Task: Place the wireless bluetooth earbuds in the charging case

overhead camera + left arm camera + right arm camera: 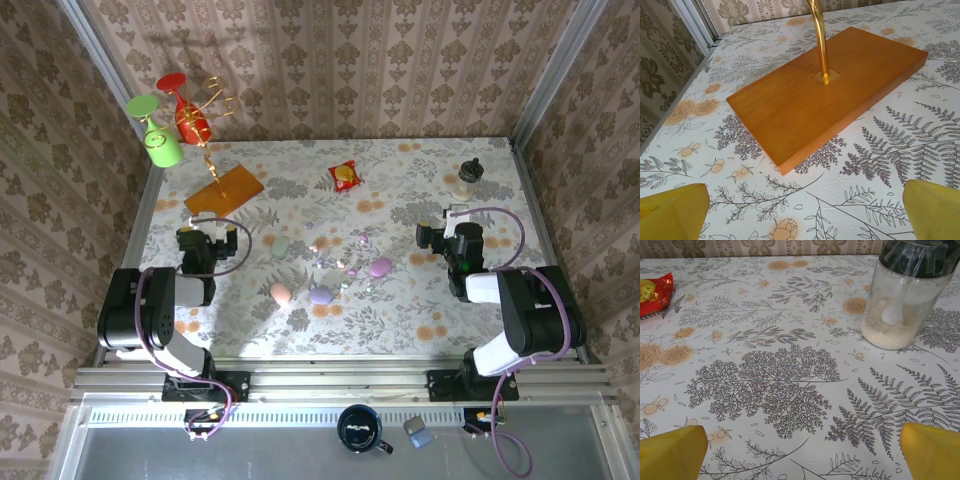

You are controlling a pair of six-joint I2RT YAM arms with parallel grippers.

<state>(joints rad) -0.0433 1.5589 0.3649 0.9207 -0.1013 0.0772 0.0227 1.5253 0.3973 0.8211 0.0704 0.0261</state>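
Note:
Several egg-like pastel charging cases lie mid-table: a greenish case [280, 246], a pink case [281, 293], a purple case [321, 295] and a mauve case [380, 267]. Tiny pastel earbuds [349, 271] are scattered between them, one pinkish earbud [315, 245] near the greenish case. My left gripper [204, 224] [805, 215] is open over bare cloth, left of the cases, its yellow fingertips [675, 212] wide apart. Off to the right of the cases my right gripper [452, 214] [802, 452] is also open, nothing between its fingertips [932, 450].
A wooden base [825, 95] with a gold stem [208, 150] carrying coloured glasses stands just ahead of the left gripper. A jar of white grains [900, 305] stands ahead-right of the right gripper. A red snack packet [345, 176] lies at the back centre. Walls close in on three sides.

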